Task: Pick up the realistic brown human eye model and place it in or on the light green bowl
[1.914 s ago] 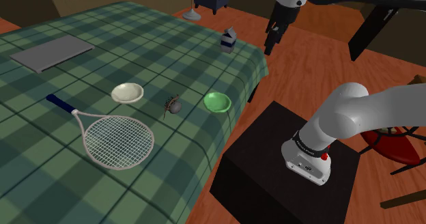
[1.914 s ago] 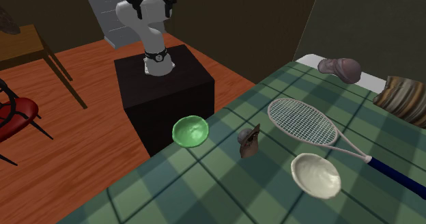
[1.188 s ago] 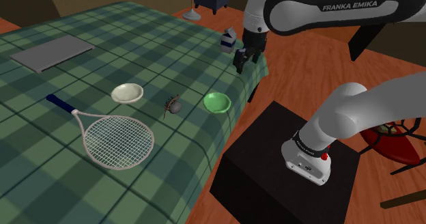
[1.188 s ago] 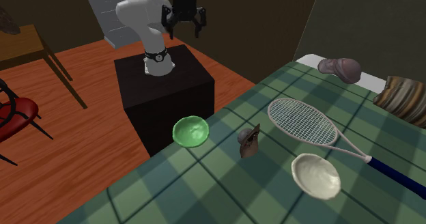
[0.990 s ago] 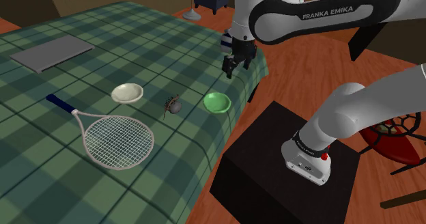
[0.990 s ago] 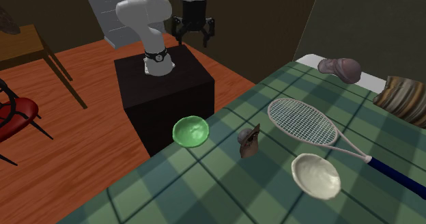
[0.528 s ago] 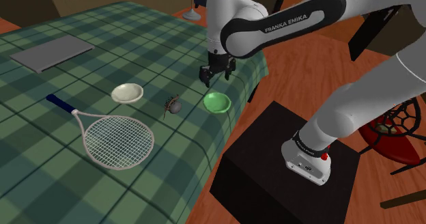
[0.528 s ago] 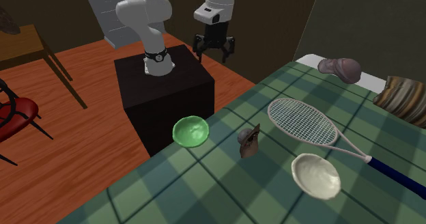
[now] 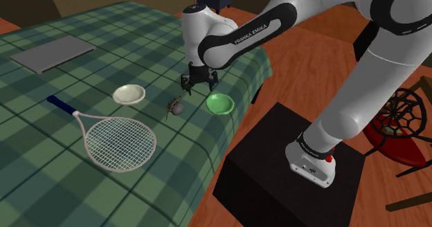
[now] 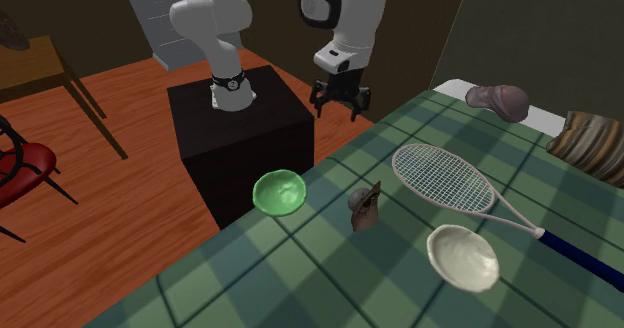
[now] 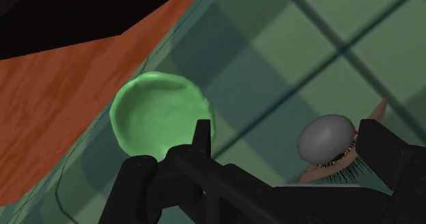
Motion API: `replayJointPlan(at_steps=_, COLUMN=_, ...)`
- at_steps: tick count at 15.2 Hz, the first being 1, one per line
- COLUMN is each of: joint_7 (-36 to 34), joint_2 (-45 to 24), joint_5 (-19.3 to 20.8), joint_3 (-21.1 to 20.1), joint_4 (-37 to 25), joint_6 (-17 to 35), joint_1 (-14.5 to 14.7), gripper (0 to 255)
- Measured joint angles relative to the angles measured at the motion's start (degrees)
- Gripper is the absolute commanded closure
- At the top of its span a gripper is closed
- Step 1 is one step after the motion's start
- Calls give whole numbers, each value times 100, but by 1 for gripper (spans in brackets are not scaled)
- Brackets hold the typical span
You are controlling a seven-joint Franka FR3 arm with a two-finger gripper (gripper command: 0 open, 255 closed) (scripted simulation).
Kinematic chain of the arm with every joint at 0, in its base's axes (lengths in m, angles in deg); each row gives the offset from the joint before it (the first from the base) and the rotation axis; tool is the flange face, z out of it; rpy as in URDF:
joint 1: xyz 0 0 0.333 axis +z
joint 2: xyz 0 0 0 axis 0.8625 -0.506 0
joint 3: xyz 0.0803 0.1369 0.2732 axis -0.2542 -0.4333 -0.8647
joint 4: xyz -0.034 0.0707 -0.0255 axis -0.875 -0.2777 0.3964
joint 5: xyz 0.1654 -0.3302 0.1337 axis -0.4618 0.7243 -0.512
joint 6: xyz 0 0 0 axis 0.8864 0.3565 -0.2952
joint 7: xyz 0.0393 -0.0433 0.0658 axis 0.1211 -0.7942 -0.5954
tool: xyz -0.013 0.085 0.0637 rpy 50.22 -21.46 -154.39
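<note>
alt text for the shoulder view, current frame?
The open black gripper hangs over a green plaid table, just above the gap between a greyish eye model and a light green bowl, touching neither. A white bowl, a tennis racket and a flat grey board also lie on the table.

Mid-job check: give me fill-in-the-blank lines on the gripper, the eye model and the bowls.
The gripper hovers with its fingers ___. The green bowl holds ___. The eye model lies ___ the green bowl and the white bowl.
Missing: open; nothing; between.
</note>
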Motion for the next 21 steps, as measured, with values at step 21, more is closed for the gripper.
replayJointPlan(at_steps=21, joint_7=-2604, joint_2=-4199, joint_5=984, joint_3=963, joint_4=-4071, joint_6=-95, joint_1=1194, gripper=0)
